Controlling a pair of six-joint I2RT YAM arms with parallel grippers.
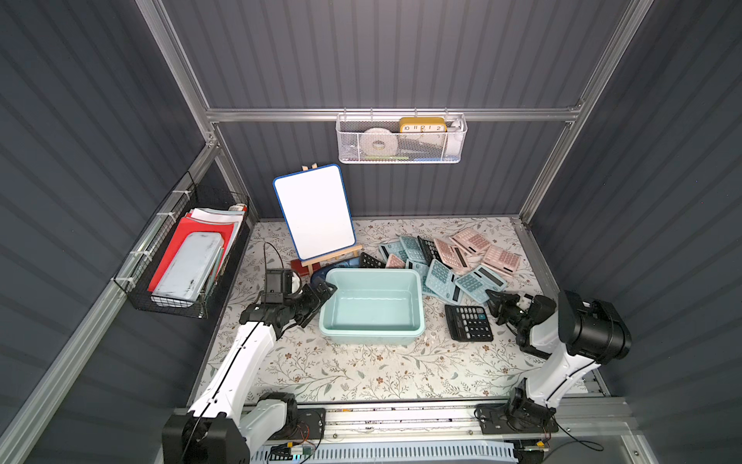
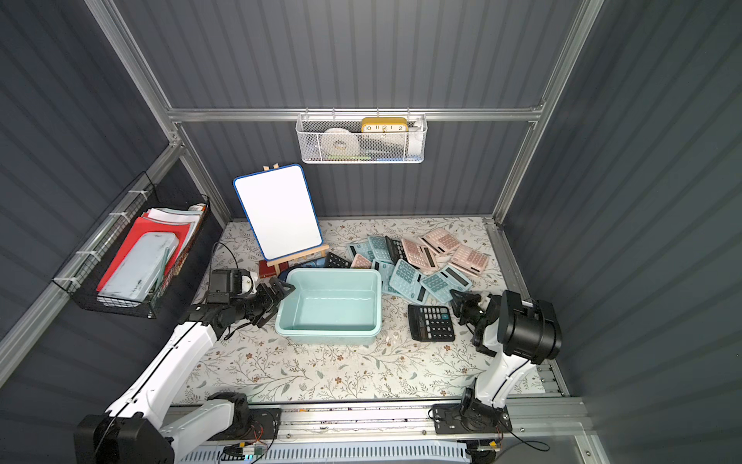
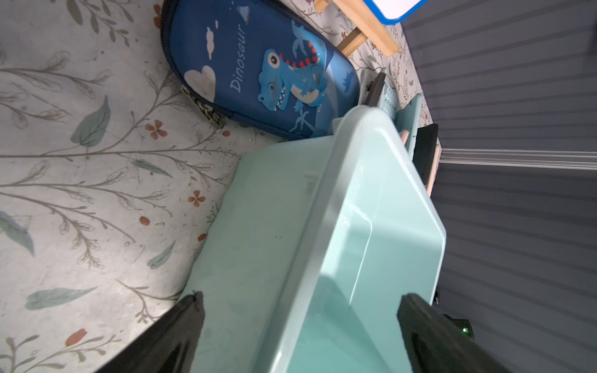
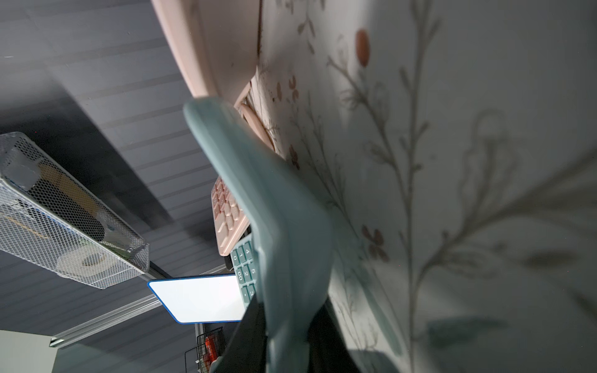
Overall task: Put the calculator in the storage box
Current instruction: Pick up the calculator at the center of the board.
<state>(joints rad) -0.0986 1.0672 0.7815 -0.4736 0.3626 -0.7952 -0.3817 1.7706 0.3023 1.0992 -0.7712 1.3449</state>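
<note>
Right pincer [image 4: 282, 323]: drawn together on the near edge of the light blue calculator [image 1: 480, 283]. In the right wrist view the teal casing runs out from between its two dark fingers.
Light blue calculator: at the right pincer's tips, keys up, on the near edge of the heap and outside the storage box.
Black calculator [image 1: 469, 322]: flat on the surface just beside the right pincer, between it and the storage box, apart from the box.
Heap of calculators [image 1: 441, 277]: beyond the right pincer, with blue, pink and black ones overlapping. The pink calculators [image 1: 500, 259] lie farthest out, toward the back wall.
Left pincer [image 3: 302, 297]: jaws wide apart, straddling the end wall of the storage box [image 1: 373, 335], one finger outside it and one over the inside. I cannot tell whether they touch the wall.
Storage box: upright on the surface [image 1: 361, 373], between the two pincers.
Pencil case [image 3: 258, 71]: blue with a dinosaur print, just beyond the left pincer, by the box's back corner.
Whiteboard [image 1: 315, 213]: on a wooden easel, farther beyond the left pincer.
Black wire basket [image 1: 180, 261]: on the side wall, outward of the left pincer, holding papers.
White mesh basket [image 1: 401, 140]: high on the back wall, well apart from both pincers.
</note>
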